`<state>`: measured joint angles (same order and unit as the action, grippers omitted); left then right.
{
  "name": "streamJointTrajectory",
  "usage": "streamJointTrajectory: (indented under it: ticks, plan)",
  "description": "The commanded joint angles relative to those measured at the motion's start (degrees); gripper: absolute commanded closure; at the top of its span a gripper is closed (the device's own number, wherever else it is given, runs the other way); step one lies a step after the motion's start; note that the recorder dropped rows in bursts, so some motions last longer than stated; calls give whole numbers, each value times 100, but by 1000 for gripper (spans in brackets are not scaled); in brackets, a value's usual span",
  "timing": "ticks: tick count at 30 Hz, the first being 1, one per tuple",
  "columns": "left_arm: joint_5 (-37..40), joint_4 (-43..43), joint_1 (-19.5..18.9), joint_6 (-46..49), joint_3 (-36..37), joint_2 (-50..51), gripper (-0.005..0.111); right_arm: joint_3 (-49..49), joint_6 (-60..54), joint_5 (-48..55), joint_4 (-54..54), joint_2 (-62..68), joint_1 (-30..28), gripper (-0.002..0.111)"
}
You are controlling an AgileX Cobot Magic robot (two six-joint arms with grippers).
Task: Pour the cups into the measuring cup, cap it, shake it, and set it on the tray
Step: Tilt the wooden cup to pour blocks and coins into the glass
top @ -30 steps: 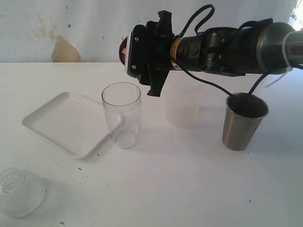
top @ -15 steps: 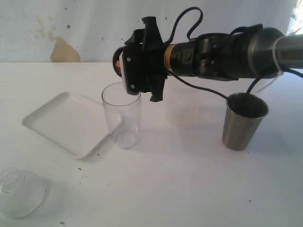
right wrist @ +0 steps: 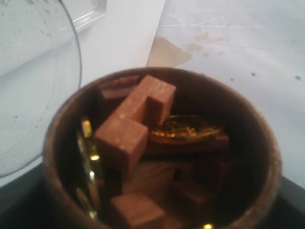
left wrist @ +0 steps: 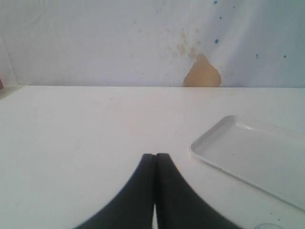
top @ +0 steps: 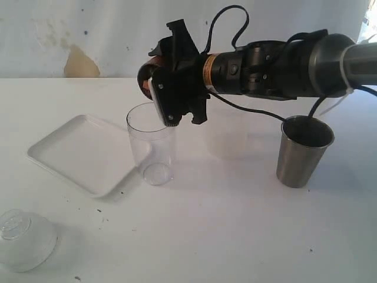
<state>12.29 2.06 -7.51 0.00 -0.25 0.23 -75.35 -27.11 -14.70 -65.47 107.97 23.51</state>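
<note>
My right gripper [top: 154,82] is shut on the brown wooden cup [top: 148,72], tipped on its side just above the rim of the clear measuring cup [top: 151,143]. In the right wrist view the wooden cup [right wrist: 157,148] fills the frame, holding several small wooden blocks [right wrist: 121,138] and gold coins [right wrist: 186,128], with the measuring cup's rim [right wrist: 71,71] beside it. The steel tumbler [top: 303,151] stands upright at the right. The white tray [top: 82,154] lies left of the measuring cup. My left gripper [left wrist: 155,156] is shut and empty, well above the table near the tray [left wrist: 257,155].
A clear cap stands upright at the front left. A faint frosted vessel [top: 226,137] stands behind the right arm. The black arm [top: 277,65] spans above the table from the right. A stained wall [top: 81,63] backs the table.
The right arm has moved left and down with the wooden cup, from beside the measuring cup to its rim, and has tilted further. Nothing else has moved.
</note>
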Motion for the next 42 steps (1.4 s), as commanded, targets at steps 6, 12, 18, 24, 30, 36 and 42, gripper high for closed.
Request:
streamJointTrajectory:
  ticks: [6,12,18,24,30,36,42]
  plan:
    - [-67,-19,29,0,25,-23,106,10,-452,-169,18,-116,6,108]
    - [-67,-19,29,0,25,-23,106,10,-1083,-169,18,-116,6,108]
    - [-67,-19,29,0,25,-23,106,10,-1402,-169,18,-116,6,108]
    - [-67,-19,29,0,25,-23,106,10,-1861,-169,18,-116,28,108]
    - [-67,-19,29,0,25,-23,106,10,-2348,-110,18,-119,158,108]
    - [-67,-19,29,0,25,-23,106,10,-2418,208,18,-119,159,108]
    - [-67,-19,29,0,25,-23,106,10,-2516,286,18,-119,159,108]
